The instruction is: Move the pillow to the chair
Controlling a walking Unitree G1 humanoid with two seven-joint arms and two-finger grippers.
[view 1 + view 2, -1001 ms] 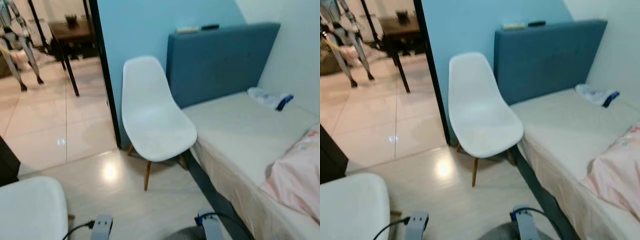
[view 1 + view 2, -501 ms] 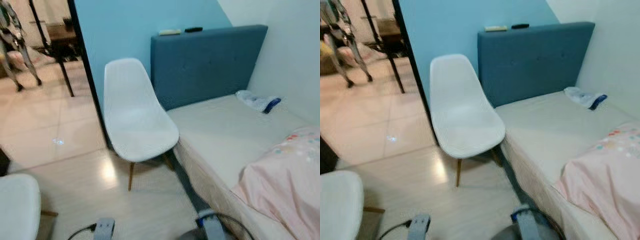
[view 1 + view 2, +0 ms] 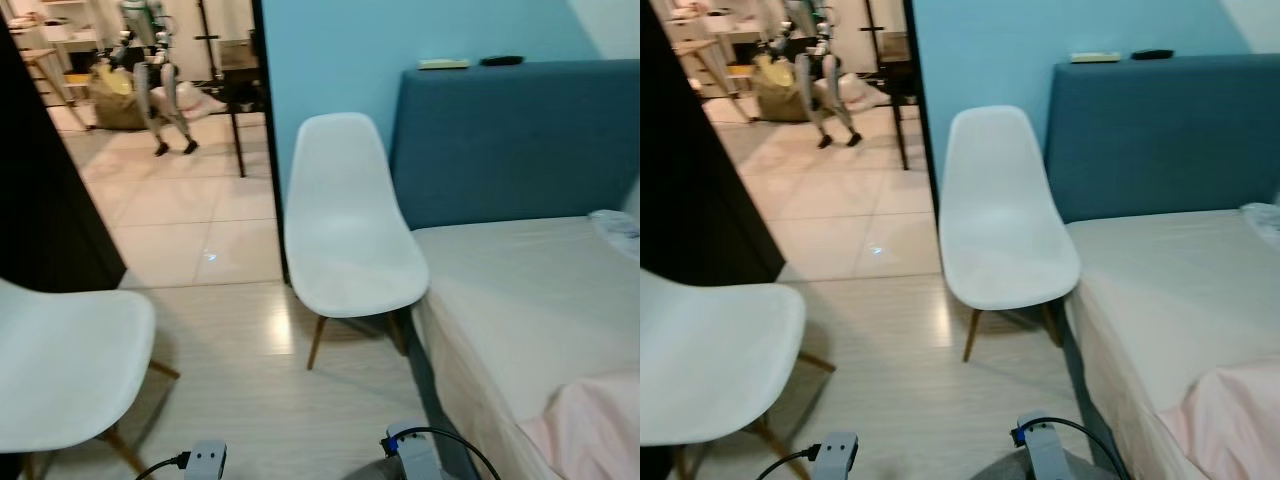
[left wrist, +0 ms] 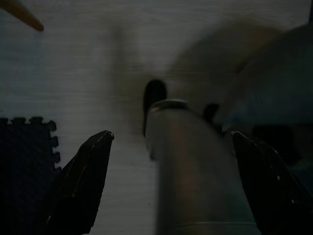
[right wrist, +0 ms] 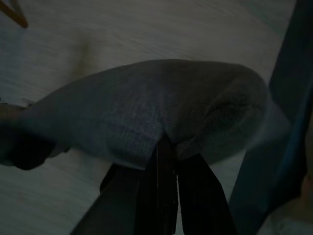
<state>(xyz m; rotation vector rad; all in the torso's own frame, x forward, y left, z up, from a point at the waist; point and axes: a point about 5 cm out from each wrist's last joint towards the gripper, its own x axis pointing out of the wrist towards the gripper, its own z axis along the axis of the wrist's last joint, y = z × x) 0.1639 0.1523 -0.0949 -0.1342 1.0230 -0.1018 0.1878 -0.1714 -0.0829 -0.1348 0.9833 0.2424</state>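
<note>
the right gripper (image 5: pixel 166 161) is hanging low by the robot's side with its jaws closed tight on an edge of the grey pillow (image 5: pixel 146 107), which is drooping over the pale floor (image 3: pixel 250 360) next to the dark blue bed frame (image 5: pixel 288 98). the left gripper (image 4: pixel 171 161) is hanging idle, jaws spread wide and holding nothing, above the same floor.

judgement on the step in hand: the robot is carrying the pillow toward the chair (image 3: pixel 350 230), which is standing between the doorway and the bed (image 3: pixel 530 290), its seat touching or just beside the mattress edge. to do this well, the robot should be squaring up to the seat front, keeping clear of the second white chair (image 3: pixel 60 370) on its left, and lifting the pillow well above the seat rim before letting go, since a pinch on one edge is leaving the bulk free to swing and snag.

the head views are showing the target chair, the blue headboard (image 3: pixel 510 140) and a pink cover (image 3: pixel 590 430) on the bed; the right wrist view is supplying the grasp itself. the left wrist view is adding a dark foam mat (image 4: pixel 24 161) on the floor.
</note>
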